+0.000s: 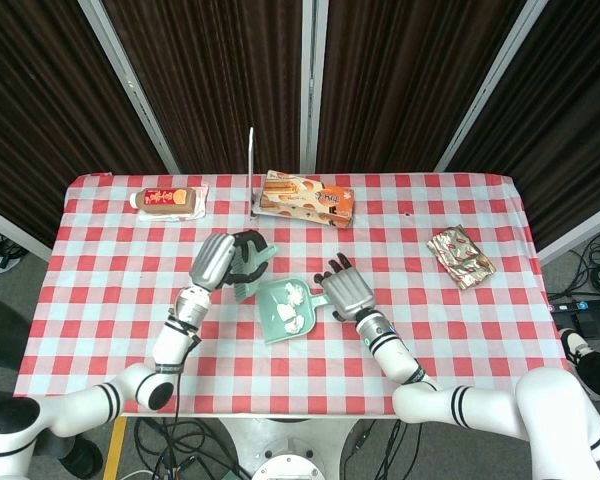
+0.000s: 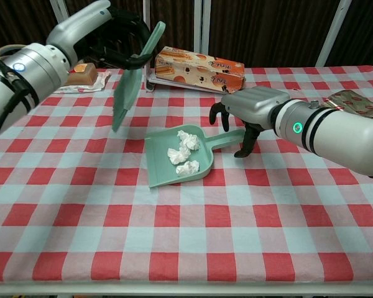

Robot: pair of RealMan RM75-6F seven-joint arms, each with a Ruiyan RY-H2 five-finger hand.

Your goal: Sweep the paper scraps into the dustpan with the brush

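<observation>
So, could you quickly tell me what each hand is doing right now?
Left hand: holding the brush, lifted off the table.
Right hand: at the dustpan's handle; grip unclear.

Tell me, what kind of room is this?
Probably a robot test lab, not a kitchen: dark curtains hang behind a table with a checked cloth, and loose cables lie on the floor.

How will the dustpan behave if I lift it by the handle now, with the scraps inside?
The dustpan looks like thin plastic, so probably light and fairly stiff. Its front edge is open, so tipping forward would likely spill the crumpled paper scraps, which lie loose. The right hand is at the handle; grip unclear.
</observation>
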